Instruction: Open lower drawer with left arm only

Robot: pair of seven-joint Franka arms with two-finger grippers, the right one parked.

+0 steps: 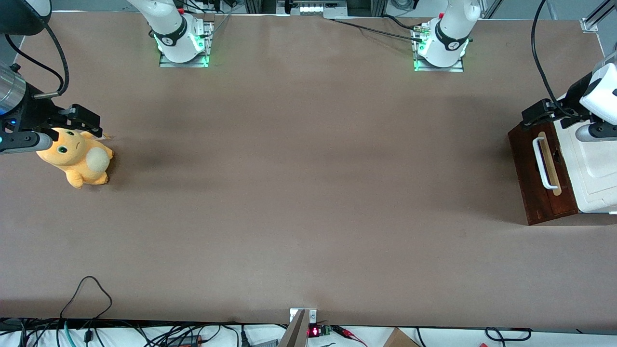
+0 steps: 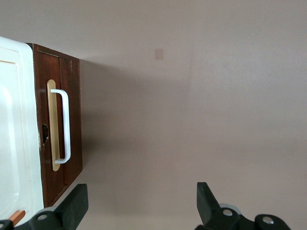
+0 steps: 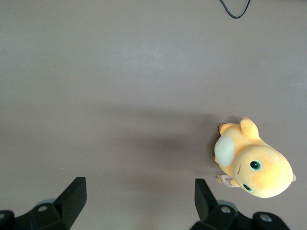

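From the front, my left arm point(image 1: 597, 96) reaches in at the working end of the table point(image 1: 308, 193), and my gripper point(image 1: 537, 113) hangs above the top edge of the cabinet point(image 1: 593, 168), at the corner farther from the camera. The drawer point(image 1: 535, 178) is closed, its dark brown front flush with the cabinet body. Its white handle point(image 1: 543, 163) sits on a pale wood strip, apart from my gripper and nearer the camera than it. Far off toward the parked arm's end lies an orange plush toy point(image 1: 77, 159) on the brown table.

From my wrist, my fingers point(image 2: 76, 203) are spread wide and released, holding nothing; only bare table point(image 2: 192, 120) shows between them. The drawer point(image 2: 60, 124) front and its handle point(image 2: 64, 125) lie beside the cream-white cabinet top point(image 2: 14, 129), and one fingertip is near the drawer's corner without touching it.

From the parked wrist, the plush toy point(image 3: 254, 163) lies on its side on the table point(image 3: 120, 96), with a loop of black cable point(image 3: 235, 9) well apart from it.
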